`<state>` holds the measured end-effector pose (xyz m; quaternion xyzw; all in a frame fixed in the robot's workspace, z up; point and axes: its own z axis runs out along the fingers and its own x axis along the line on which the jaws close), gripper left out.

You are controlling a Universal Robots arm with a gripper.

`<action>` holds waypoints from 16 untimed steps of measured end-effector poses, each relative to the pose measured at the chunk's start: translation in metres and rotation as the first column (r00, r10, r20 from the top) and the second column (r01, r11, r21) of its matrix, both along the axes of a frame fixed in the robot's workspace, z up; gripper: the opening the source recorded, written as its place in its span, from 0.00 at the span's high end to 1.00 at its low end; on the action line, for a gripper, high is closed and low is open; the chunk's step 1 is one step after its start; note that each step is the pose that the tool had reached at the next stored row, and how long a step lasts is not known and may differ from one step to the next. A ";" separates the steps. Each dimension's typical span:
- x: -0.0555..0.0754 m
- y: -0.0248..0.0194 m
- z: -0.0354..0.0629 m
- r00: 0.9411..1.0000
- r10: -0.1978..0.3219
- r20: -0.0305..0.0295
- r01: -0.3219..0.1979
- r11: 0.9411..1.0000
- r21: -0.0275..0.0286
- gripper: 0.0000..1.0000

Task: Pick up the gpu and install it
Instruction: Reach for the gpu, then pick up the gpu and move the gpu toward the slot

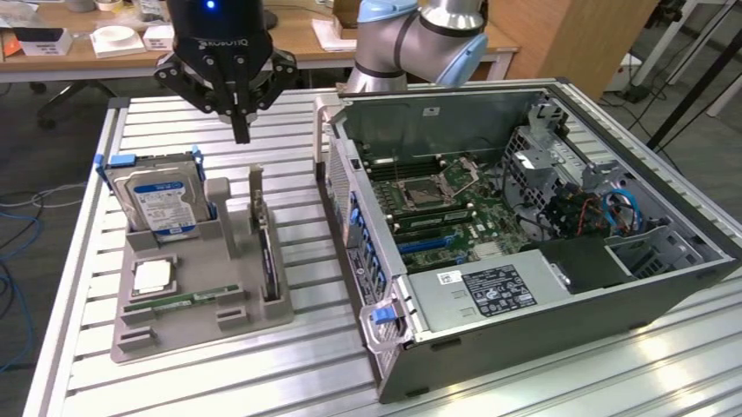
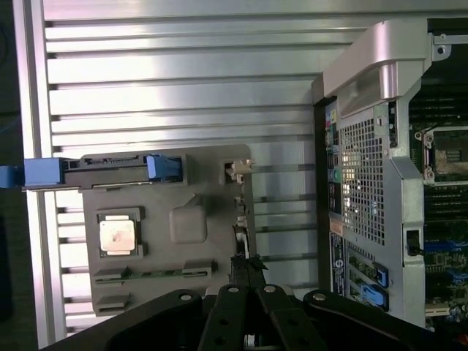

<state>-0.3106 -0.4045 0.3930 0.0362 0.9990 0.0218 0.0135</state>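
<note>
Fingers [image 1: 241, 122] are recorded pressed together, the tips meeting in one downward point, with nothing pinched between them. They are seen in the upper left of the exterior view, hanging above the slatted metal desk [image 1: 290, 373]. They are held high above the grey holder [image 1: 221, 326], over the gpu's side of it.

The gpu [image 1: 268, 252] is found left of centre in the exterior view. It is stood on its long edge in a slot along the holder's side nearest the computer case [image 1: 522, 334], between grey uprights. It is not touched by the fingers.

In the wrist view the closed fingers [image 2: 247, 276] are seen roughly in line with the gpu [image 2: 238, 230], which is shown edge-on as a thin dark strip. A silver bracket end is noted at the end away from the fingers.

Other parts noted in the holder:
- The hard drive [image 1: 162, 200], with a blue-white label, is stood upright in a blue carrier at the holder's far end, away from the fingers.
- The processor chip [image 1: 153, 276] is laid flat in a square recess.
- The memory stick [image 1: 174, 302] is laid in a narrow slot just beside the chip.

The case is laid open-sided on the desk at the exterior view's right, and its motherboard [image 1: 440, 191] is exposed. The arm [image 1: 418, 43] is seen at the top centre, behind the case.
</note>
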 end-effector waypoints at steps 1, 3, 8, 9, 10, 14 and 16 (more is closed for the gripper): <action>0.000 0.0000 0.0000 1.000 0.000 0.000 0.000 1.000 0.000 0.89; 0.000 0.0000 0.0000 1.000 0.000 0.000 0.000 1.000 0.000 0.89; 0.000 0.0000 -0.0001 1.000 0.000 0.000 0.000 1.000 0.000 0.89; 0.000 0.0000 -0.0001 1.000 0.000 0.000 0.000 1.000 0.000 0.89; 0.000 0.0000 -0.0001 1.000 0.000 0.000 0.000 1.000 0.000 0.89; 0.000 0.0000 0.0000 1.000 0.000 0.000 0.000 1.000 0.000 0.89; 0.000 0.0000 -0.0001 1.000 0.000 0.000 0.000 1.000 0.000 0.89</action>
